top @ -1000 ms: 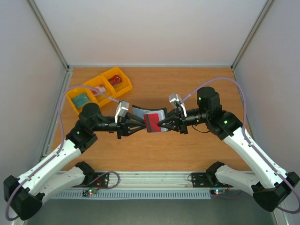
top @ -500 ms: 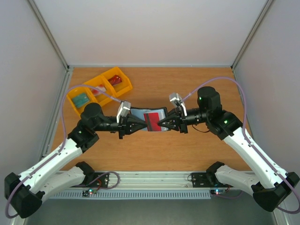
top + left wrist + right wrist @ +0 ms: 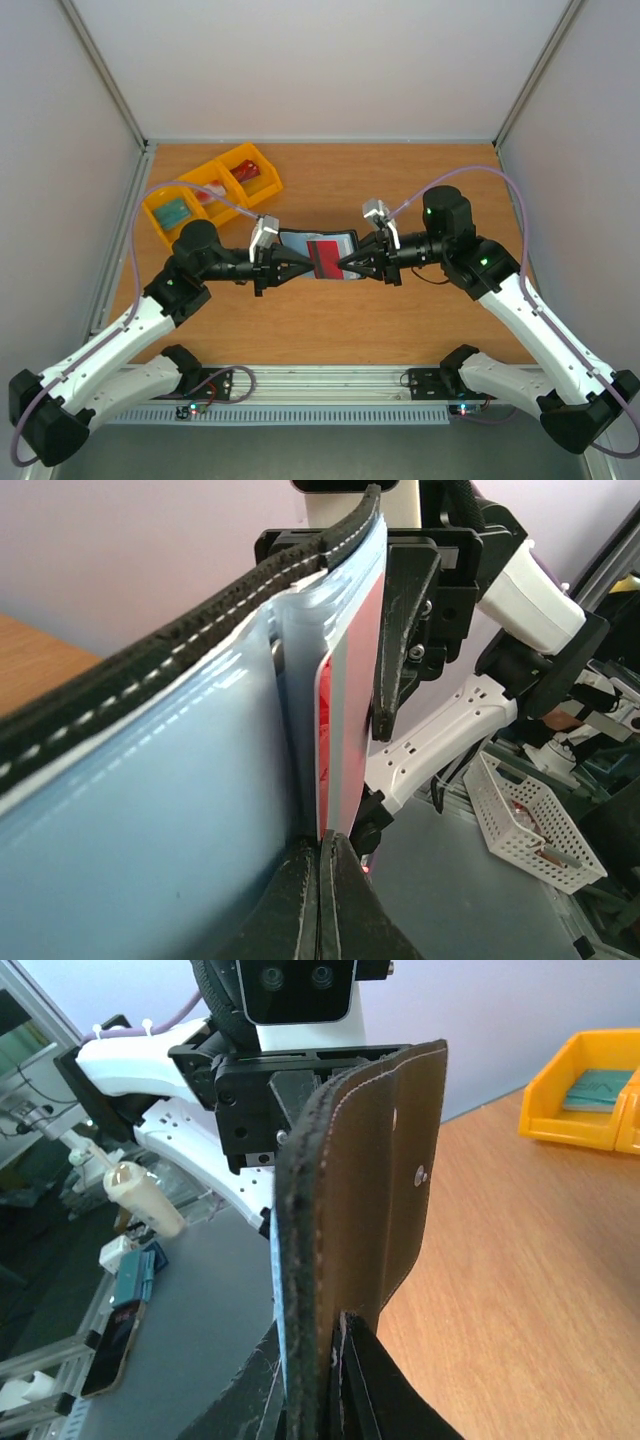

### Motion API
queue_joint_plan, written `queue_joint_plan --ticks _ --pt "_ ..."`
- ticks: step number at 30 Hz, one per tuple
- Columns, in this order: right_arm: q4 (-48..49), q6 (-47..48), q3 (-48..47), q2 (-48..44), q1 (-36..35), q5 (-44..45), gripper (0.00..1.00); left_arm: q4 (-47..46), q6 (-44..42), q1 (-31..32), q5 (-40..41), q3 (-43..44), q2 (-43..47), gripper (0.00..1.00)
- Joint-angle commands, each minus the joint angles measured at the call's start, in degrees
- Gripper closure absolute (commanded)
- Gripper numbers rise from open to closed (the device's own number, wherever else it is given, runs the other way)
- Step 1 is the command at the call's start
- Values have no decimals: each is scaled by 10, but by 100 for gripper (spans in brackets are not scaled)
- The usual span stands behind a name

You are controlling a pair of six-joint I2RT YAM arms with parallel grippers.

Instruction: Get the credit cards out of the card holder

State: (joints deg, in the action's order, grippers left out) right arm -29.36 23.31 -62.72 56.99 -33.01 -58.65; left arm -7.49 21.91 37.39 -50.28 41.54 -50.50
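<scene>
Left to right: the left gripper (image 3: pixel 320 852), clenched, pinches the near edge of a red card (image 3: pixel 324 730) that stands between the pale-blue sleeves of the wallet (image 3: pixel 298 243). The wallet is held open in the air between the arms. The right gripper (image 3: pixel 333 1345) is clamped on the black cover opposite, apparently to brace it while the card is drawn out.

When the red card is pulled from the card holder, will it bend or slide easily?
The red card likely stays stiff: its edge runs straight. It may slide easily, as the sleeves of the card holder look glossy. The holder seems floppy; its cover curves.
</scene>
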Motion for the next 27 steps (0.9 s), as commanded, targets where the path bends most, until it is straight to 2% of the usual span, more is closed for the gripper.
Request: queue_joint_plan --ticks 1,4,8,15,19,22,26,27 --pt "-11 20 -10 -22 -4 -13 87 22 -1 -17 26 -6 15 100" --pt "-15 23 -13 -24 -2 -9 88 24 -8 -24 19 -5 20 100" --pt "-14 19 -13 -22 -2 -2 99 20 -22 -25 -3 -4 24 100" --pt "-15 21 -13 -28 0 4 99 45 -32 -38 0 -13 34 100" --pt "3 8 -14 -17 0 -19 99 -33 -1 -32 -19 -30 25 100" --pt "17 -1 -13 -9 0 -33 99 -48 -7 -14 -23 -26 15 99" --pt "27 -5 -9 -13 0 -34 99 -51 18 -11 -11 -21 11 76" --pt "28 -6 -8 -15 0 -36 99 -51 20 -11 -8 -20 11 73"
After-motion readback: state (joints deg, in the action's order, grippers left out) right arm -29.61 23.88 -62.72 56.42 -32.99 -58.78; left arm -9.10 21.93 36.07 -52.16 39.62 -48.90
